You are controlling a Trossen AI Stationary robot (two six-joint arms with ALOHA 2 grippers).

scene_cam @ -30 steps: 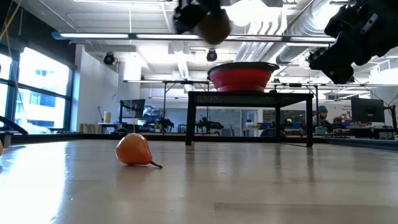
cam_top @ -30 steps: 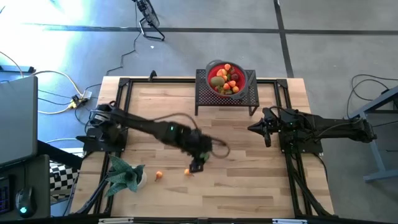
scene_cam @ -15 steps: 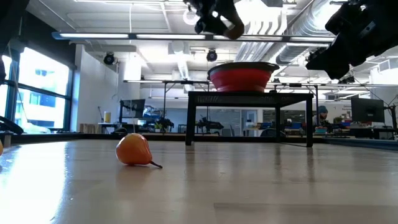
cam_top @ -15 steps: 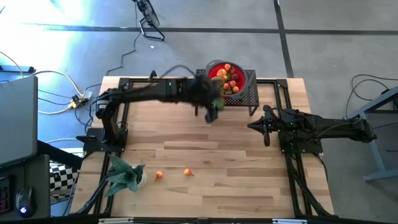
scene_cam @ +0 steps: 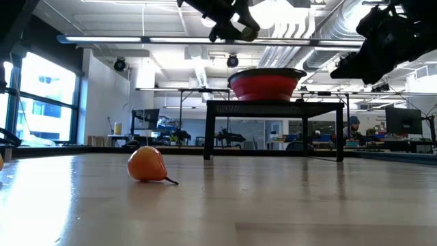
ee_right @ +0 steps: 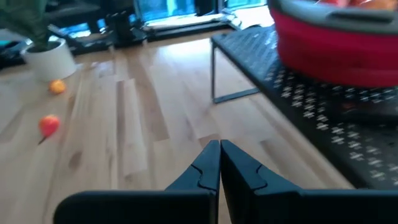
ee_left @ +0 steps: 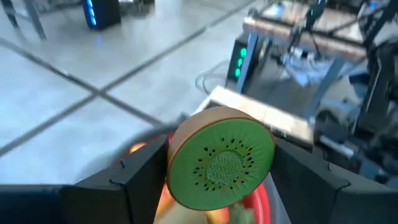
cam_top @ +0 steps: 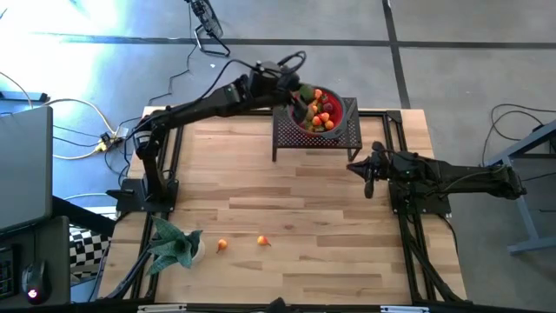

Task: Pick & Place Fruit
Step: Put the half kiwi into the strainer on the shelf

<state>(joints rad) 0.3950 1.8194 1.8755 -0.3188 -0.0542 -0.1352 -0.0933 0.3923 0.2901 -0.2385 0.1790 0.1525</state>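
High view: left arm is now reaching over the red bowl (cam_top: pixel 320 111) on its black mesh stand (cam_top: pixel 287 135), having swung up from mid-table a second ago. Left gripper (ee_left: pixel 217 180) is clamping a halved kiwi (ee_left: pixel 219 163) between its fingers, bowl directly beneath; release looks imminent. Right gripper (ee_right: pixel 219 163) is idling, pinched together. Two small orange fruits (cam_top: pixel 241 243) are lying far behind.

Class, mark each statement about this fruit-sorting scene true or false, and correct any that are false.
1. The left gripper holds a halved kiwi. True.
2. The red bowl sits directly on the wooden table. False: it rests on a black mesh stand.
3. The right gripper is shut and holds nothing. True.
4. Two small fruits lie on the table near the green plant. True.
5. The bowl is empty. False: it already holds several fruits.
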